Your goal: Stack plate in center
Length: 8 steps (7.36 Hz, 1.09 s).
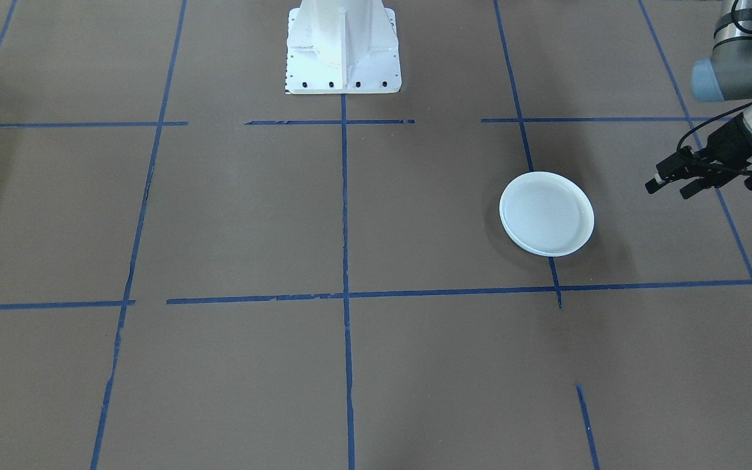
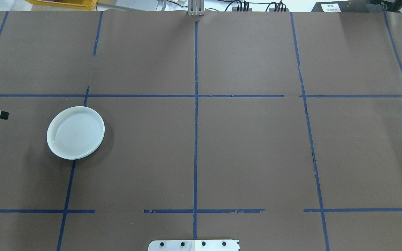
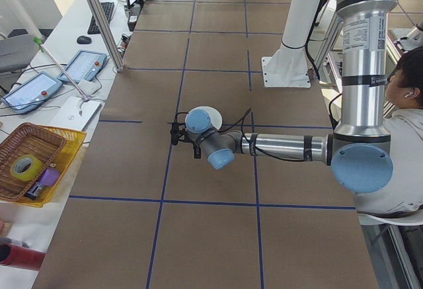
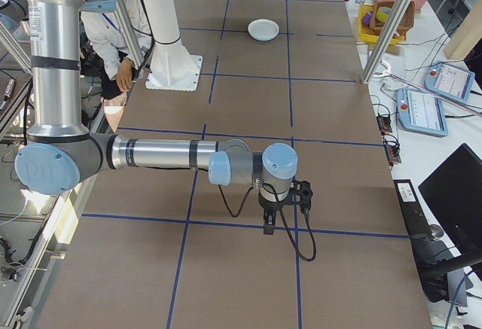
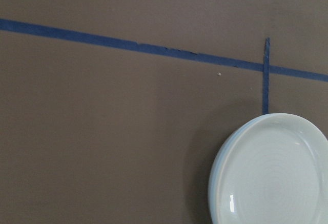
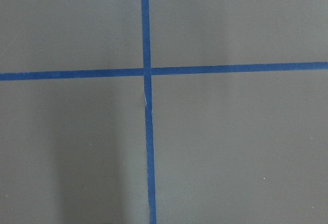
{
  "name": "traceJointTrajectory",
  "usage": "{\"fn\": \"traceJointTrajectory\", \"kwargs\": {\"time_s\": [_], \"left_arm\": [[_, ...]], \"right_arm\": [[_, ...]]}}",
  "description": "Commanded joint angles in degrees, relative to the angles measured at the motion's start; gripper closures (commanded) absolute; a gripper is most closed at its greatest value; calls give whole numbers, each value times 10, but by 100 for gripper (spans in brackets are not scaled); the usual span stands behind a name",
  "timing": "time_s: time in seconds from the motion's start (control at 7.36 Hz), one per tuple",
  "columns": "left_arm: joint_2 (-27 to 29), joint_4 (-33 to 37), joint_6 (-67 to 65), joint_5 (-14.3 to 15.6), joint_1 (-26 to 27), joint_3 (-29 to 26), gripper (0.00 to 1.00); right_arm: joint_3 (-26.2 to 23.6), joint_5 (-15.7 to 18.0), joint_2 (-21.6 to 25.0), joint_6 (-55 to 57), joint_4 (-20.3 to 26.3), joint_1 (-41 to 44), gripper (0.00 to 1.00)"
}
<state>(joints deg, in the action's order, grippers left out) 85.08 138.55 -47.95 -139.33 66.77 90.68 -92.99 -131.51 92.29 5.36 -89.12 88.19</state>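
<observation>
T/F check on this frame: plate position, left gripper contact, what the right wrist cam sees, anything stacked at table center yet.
1. The plate sits on the robot's left half of the table. True.
2. The left gripper grips the plate. False: it is open, beside the plate, not touching.
3. The right wrist camera shows the plate. False: only crossed blue tape lines.
4. The plate overlaps a tape line. True.
5. A plate rests at the table's center. False: none there.
</observation>
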Motion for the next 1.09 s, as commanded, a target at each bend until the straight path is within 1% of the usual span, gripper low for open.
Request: {"fn": "traceJointTrajectory", "kwargs": {"time_s": [0.0, 0.14, 0.27, 0.41, 0.54, 0.68, 0.82, 0.95], "left_arm": [[-18, -142, 224, 57, 77, 5, 0], [-17, -228, 345, 73, 135, 10, 0], [-15, -313, 445, 76, 190, 19, 0], [-11, -383, 495, 76, 221, 33, 0], [2, -438, 501, 74, 224, 45, 0], [7, -446, 501, 66, 229, 47, 0], [7, -441, 499, 53, 229, 47, 0], [6, -435, 500, 46, 229, 49, 0]], "right_arm": [[0, 0, 0, 0, 0, 0, 0], [0, 0, 0, 0, 0, 0, 0], [0, -1, 0, 0, 0, 0, 0], [0, -1, 0, -1, 0, 0, 0], [0, -1, 0, 0, 0, 0, 0], [0, -1, 0, 0, 0, 0, 0], [0, 0, 0, 0, 0, 0, 0], [0, -1, 0, -1, 0, 0, 0]]}}
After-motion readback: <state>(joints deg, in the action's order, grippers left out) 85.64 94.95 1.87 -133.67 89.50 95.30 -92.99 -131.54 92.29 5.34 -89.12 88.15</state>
